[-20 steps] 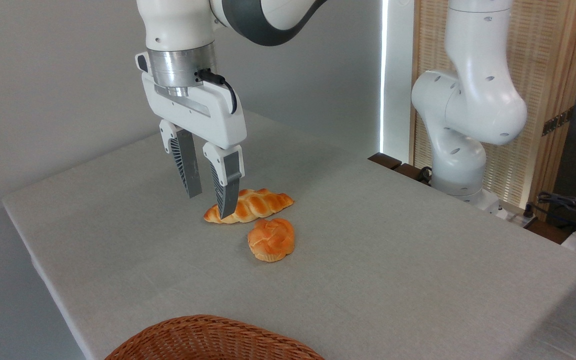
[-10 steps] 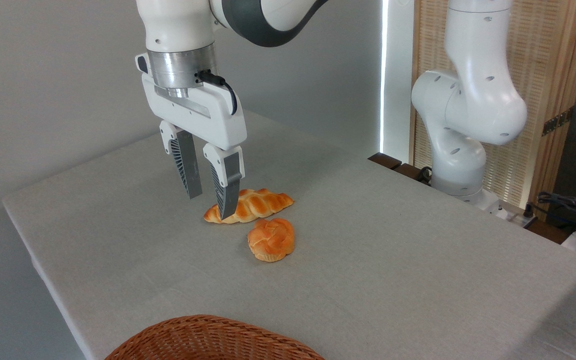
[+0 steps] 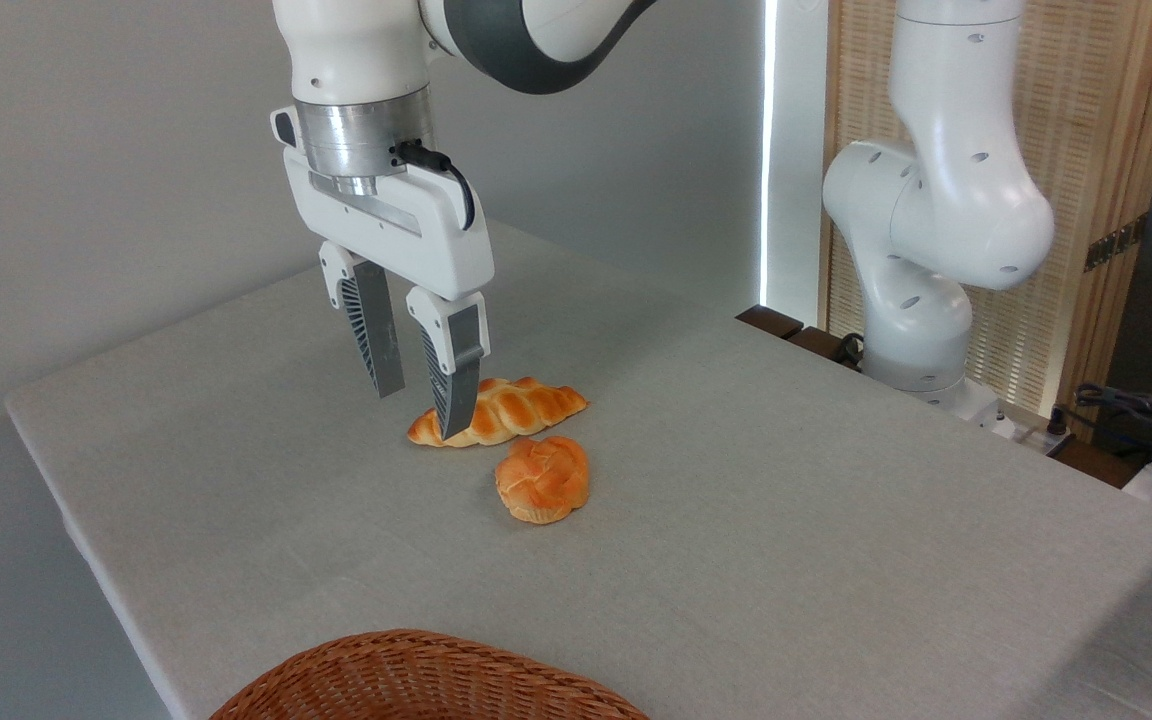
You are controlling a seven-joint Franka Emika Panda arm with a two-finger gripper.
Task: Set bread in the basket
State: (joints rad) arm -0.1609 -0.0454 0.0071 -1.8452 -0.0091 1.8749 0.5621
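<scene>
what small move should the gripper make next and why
Probably shift right and toward the camera. The open gripper hangs empty by the braided loaf, while the round bun lies untouched on the table, far from the basket.

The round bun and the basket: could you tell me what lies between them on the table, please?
Nothing: in the fixed camera view, only bare grey table runs from the bun to the basket. The braided loaf lies behind the bun.

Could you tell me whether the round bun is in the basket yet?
Not yet. The bun lies on the table, well apart from the basket, and the open gripper holds nothing.
</scene>
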